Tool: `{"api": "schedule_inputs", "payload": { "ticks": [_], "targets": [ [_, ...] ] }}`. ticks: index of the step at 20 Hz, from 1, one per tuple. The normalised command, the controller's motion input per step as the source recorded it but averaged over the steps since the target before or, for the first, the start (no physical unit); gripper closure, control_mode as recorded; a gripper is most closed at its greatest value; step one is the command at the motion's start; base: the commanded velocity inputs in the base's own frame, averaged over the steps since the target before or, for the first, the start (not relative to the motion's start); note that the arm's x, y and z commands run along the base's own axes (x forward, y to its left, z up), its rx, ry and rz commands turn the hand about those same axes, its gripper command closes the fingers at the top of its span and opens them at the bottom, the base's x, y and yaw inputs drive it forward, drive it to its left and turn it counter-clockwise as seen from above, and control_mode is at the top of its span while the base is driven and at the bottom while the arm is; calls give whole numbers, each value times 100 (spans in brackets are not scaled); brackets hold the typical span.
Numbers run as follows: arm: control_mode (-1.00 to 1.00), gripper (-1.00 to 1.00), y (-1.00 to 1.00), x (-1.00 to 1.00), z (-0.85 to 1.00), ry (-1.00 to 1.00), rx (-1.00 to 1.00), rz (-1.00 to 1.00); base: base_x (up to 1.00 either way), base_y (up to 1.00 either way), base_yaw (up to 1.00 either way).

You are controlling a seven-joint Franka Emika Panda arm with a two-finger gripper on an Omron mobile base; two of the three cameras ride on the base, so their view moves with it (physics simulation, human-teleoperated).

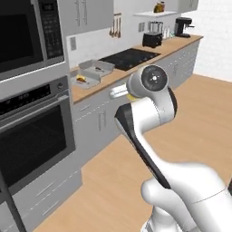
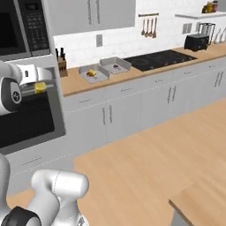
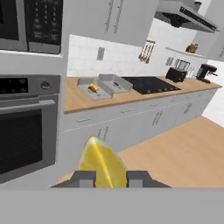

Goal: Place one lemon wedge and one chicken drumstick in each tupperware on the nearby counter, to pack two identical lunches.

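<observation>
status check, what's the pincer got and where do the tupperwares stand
Pincer shut on lemon wedge, held off the counter. Near tupperware holds a drumstick and something yellow; far tupperware shows a small reddish piece. Nothing seen in the way.

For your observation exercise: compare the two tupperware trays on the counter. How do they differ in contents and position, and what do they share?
The left tupperware holds a lemon wedge with something brownish beside it; the right tupperware holds only a small reddish-brown piece, probably a chicken drumstick. The left one sits nearer the counter front edge; the right one lies closer to the cooktop. Both are shallow, light-grey, lidless rectangles.
</observation>
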Motion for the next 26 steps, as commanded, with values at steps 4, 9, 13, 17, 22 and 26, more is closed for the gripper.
{"api": "schedule_inputs", "payload": {
  "ticks": [4, 9, 13, 17, 22, 26],
  "targets": [
    [100, 100, 0, 0, 0, 0, 0, 0, 100, -18, 17],
    [100, 100, 0, 0, 0, 0, 0, 0, 100, -61, 0],
    [100, 100, 0, 0, 0, 0, 0, 0, 100, -44, 0],
    [100, 100, 0, 0, 0, 0, 0, 0, 100, -8, 2],
    [100, 100, 0, 0, 0, 0, 0, 0, 100, 0, 7],
    [100, 100, 0, 0, 0, 0, 0, 0, 100, 0, 16]
  ]
}}
